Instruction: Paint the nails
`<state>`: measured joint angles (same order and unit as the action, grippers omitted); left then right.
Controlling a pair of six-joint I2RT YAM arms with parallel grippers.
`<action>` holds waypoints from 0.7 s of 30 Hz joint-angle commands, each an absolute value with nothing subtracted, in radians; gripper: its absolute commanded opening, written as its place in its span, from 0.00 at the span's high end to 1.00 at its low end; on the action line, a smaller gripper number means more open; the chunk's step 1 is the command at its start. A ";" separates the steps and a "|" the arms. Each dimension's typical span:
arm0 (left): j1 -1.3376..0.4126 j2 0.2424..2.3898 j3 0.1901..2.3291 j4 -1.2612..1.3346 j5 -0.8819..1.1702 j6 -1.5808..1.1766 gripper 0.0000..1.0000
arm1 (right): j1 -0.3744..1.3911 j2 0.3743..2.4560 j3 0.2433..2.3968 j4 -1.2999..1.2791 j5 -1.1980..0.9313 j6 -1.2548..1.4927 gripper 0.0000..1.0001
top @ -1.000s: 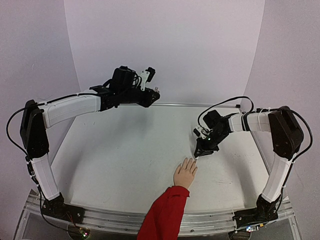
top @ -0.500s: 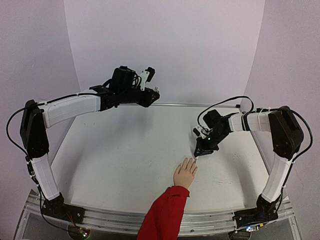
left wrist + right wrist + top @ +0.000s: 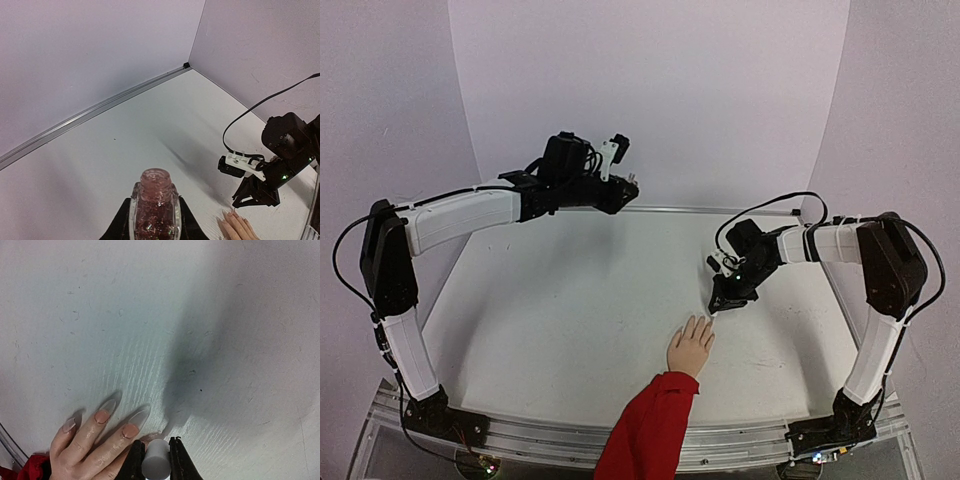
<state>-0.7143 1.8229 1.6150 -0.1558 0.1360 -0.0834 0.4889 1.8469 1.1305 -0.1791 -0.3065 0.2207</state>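
While the white table (image 3: 550,330) takes up most of the overhead view, we see the left arm (image 3: 460,215) stretched over its far left part, raised well above the surface. The right arm (image 3: 840,243) is bent inward from the right side and reaches down toward the middle. A red sleeve (image 3: 650,430) comes in from the near edge between the two bases. From it a pale mannequin hand (image 3: 690,347) lies flat on the table, fingers pointing away and slightly right. The left gripper (image 3: 625,190) is clamped on a small glass bottle (image 3: 155,210) of pinkish glittery liquid. The bottle stands upright between the fingers, its threaded neck uncapped, well apart from the hand. The right gripper (image 3: 725,298) hangs just beyond the fingertips, pointing down. Its fingers are pinched narrow on a small grey round cap (image 3: 155,465), of which we see only the end. Whatever hangs under the cap is mostly hidden, so we cannot tell whether it touches a finger. The nails (image 3: 131,430) sit at the fingertips just beside this gripper. In the right wrist view three show: two long ones with peach bases and clear tips, and a smaller greyish-pink one to the left.
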 commanded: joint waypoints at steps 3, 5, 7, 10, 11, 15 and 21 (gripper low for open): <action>-0.707 1.828 1.658 -0.088 0.129 -0.077 1.00 | 0.486 1.842 1.164 -0.201 -0.301 0.212 1.00; -0.707 1.829 1.658 -0.089 0.128 -0.077 1.00 | 0.486 1.845 1.167 -0.199 -0.302 0.210 1.00; -0.707 1.830 1.658 -0.089 0.129 -0.075 1.00 | 0.486 1.845 1.169 -0.199 -0.303 0.210 1.00; -0.707 1.830 1.660 -0.089 0.129 -0.075 1.00 | 0.485 1.839 1.167 -0.197 -0.298 0.210 1.00; -0.707 1.831 1.662 -0.089 0.130 -0.075 1.00 | 0.484 1.835 1.166 -0.194 -0.295 0.210 1.00; -0.707 1.830 1.660 -0.089 0.130 -0.077 1.00 | 0.483 1.812 1.149 -0.182 -0.281 0.219 1.00; -0.706 1.823 1.652 -0.087 0.132 -0.082 1.00 | 0.483 1.774 1.120 -0.166 -0.268 0.237 1.00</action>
